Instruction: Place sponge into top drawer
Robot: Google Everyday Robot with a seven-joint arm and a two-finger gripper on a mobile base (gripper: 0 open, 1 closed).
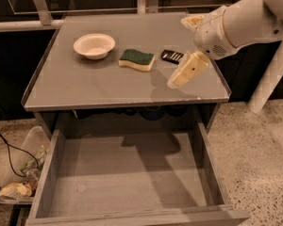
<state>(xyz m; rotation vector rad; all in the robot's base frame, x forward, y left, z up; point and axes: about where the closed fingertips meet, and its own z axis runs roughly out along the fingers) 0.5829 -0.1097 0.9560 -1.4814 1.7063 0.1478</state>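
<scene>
Arm (240,20) reaches in from right, gripper (183,72) angled down near sponge (137,60)

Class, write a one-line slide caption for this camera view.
The gripper hovers over the table, right of the sponge and white bowl; the top drawer stands open below.

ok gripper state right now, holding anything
gripper: over the right side of the tabletop, open; not holding the sponge, which lies on the tabletop
</scene>
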